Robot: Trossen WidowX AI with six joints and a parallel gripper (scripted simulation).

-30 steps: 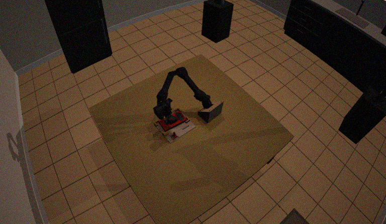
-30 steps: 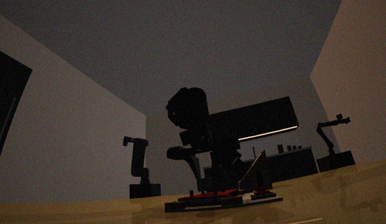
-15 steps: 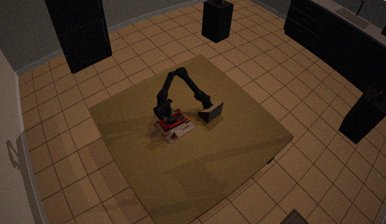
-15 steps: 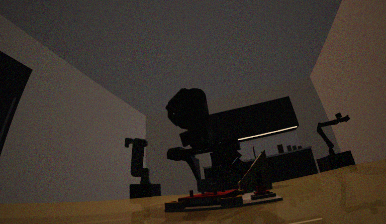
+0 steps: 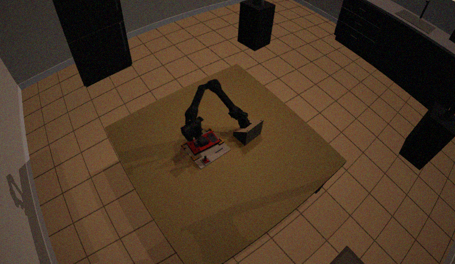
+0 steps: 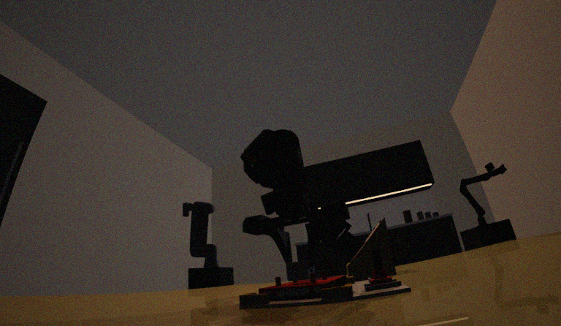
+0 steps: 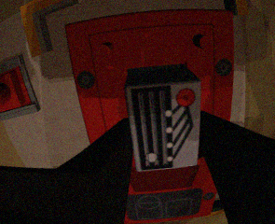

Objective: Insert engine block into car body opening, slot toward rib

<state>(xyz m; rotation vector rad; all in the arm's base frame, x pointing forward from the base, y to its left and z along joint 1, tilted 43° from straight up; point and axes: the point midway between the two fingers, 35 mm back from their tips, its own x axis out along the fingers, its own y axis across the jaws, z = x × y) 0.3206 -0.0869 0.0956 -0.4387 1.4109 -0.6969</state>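
Clamped on engine block (image 7: 163, 127) with both fingers, above red car body (image 7: 151, 51); no readable brand or writing visible.

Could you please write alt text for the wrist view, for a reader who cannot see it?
A gripper holds a gray engine block with dark slots and a red round cap between its two black fingers, over a red car body. At the left, a smaller red part sits in a gray square frame.
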